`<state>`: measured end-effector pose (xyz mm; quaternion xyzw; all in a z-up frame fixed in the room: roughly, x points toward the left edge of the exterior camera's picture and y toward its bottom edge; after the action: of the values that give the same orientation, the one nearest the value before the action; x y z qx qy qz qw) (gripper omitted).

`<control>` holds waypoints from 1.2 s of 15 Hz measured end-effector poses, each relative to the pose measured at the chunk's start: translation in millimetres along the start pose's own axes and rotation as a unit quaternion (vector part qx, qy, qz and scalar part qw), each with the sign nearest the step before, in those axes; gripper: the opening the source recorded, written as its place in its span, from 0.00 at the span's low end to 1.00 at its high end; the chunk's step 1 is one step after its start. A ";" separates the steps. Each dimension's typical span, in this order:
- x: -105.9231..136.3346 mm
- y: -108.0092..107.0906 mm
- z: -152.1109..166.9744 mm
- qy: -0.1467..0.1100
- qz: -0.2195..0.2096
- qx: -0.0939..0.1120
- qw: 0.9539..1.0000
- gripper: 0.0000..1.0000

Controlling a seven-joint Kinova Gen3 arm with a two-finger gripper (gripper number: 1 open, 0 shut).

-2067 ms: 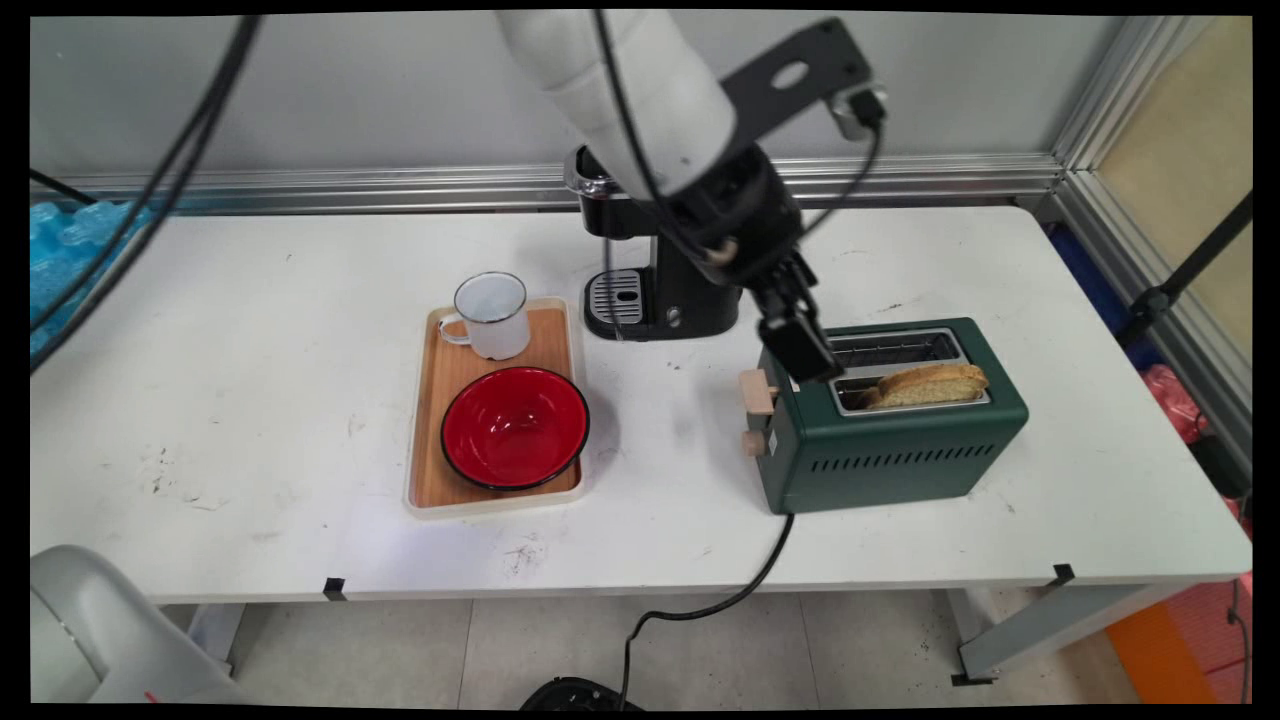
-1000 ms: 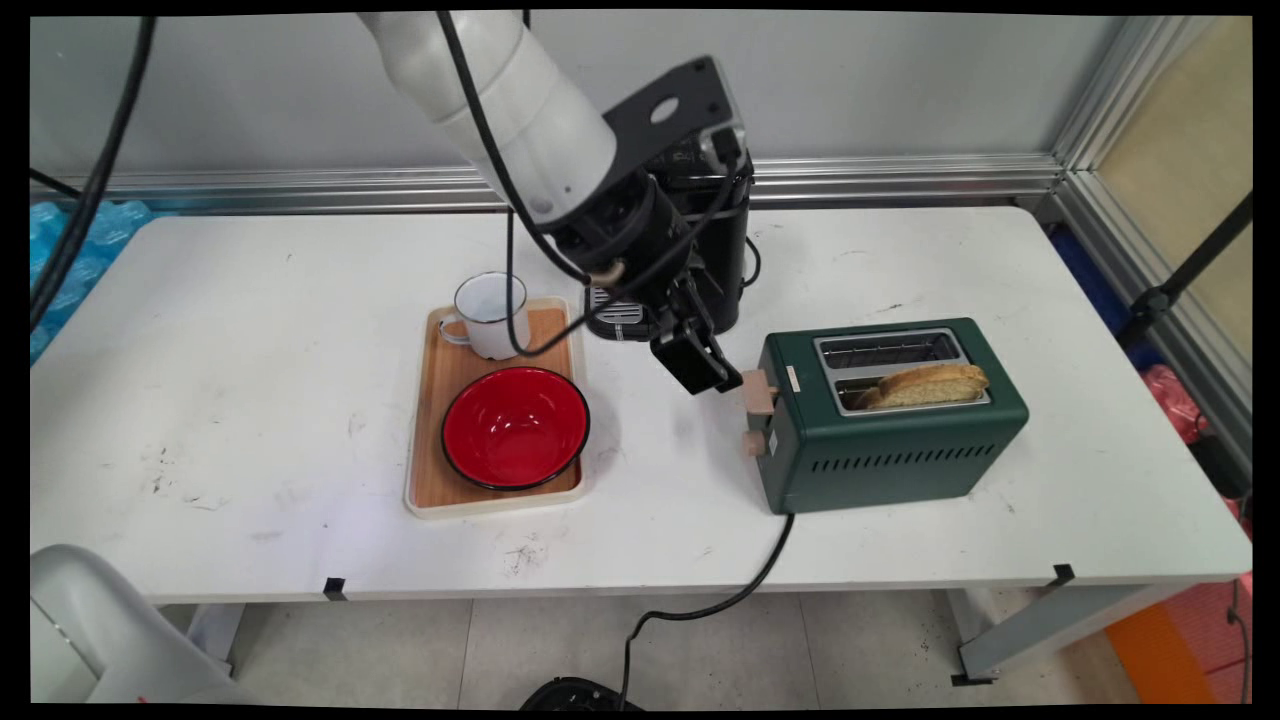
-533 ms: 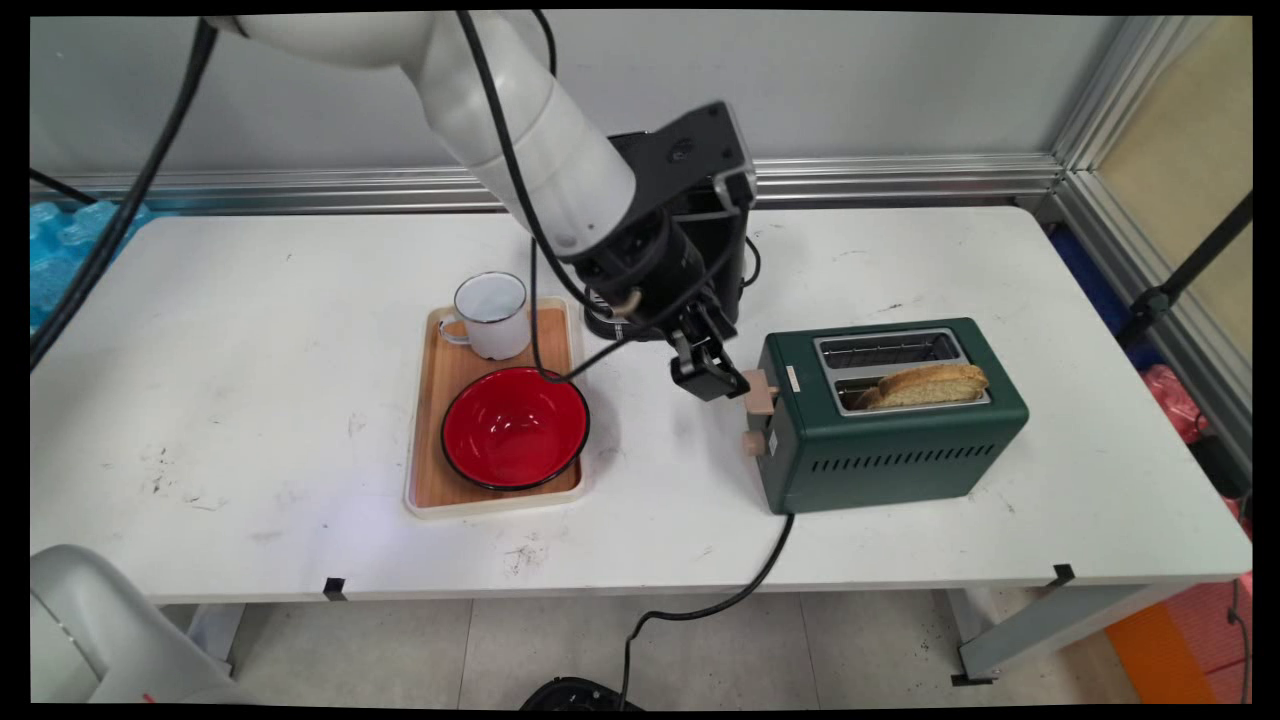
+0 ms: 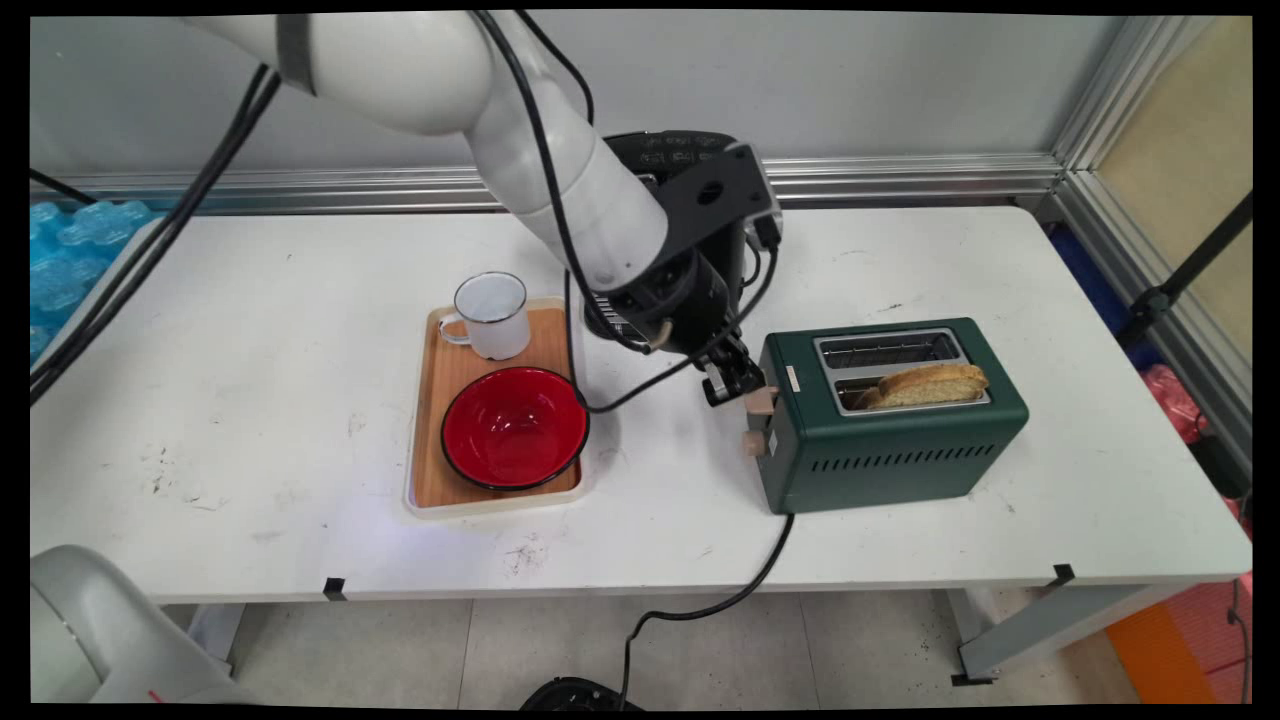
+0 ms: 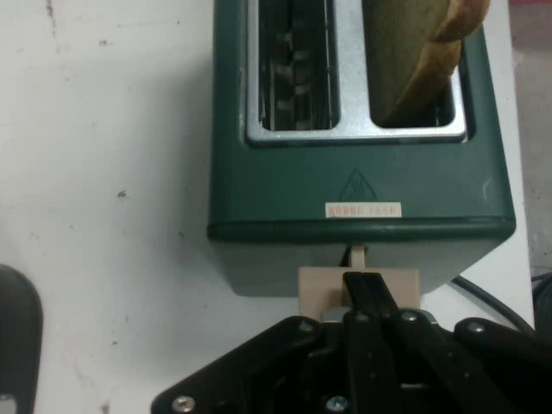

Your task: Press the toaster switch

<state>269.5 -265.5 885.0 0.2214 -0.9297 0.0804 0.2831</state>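
A dark green two-slot toaster (image 4: 890,440) stands on the right half of the white table. A slice of bread (image 4: 930,383) sticks up from its near slot, and the far slot holds nothing. My gripper (image 4: 735,385) is shut, and its tip rests on the beige lever (image 4: 758,400) at the toaster's left end. In the hand view the closed fingertips (image 5: 360,285) lie over the middle of the lever (image 5: 315,289), with the toaster (image 5: 354,185) and the bread (image 5: 414,60) beyond. A small beige knob (image 4: 752,443) sits below the lever.
A black coffee machine (image 4: 690,160) stands behind my wrist. Left of me a wooden tray (image 4: 430,500) holds a red bowl (image 4: 515,427) and a white mug (image 4: 492,315). The toaster's black cord (image 4: 740,590) runs off the table's front edge.
The gripper left the toaster's top, swung left and down past its end, then came right until its tip met the lever. The bread has stayed in its slot.
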 end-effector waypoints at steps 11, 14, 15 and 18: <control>-5.9 0.6 36.3 -0.014 -0.005 -0.002 1.000 0.00; -8.2 0.4 44.0 -0.020 -0.004 -0.003 1.000 0.00; -8.6 0.3 45.6 -0.021 -0.004 -0.003 1.000 0.00; -10.3 0.0 51.1 -0.025 -0.004 -0.004 1.000 0.00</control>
<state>252.0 -275.8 836.9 0.2264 -0.9358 0.0700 0.2609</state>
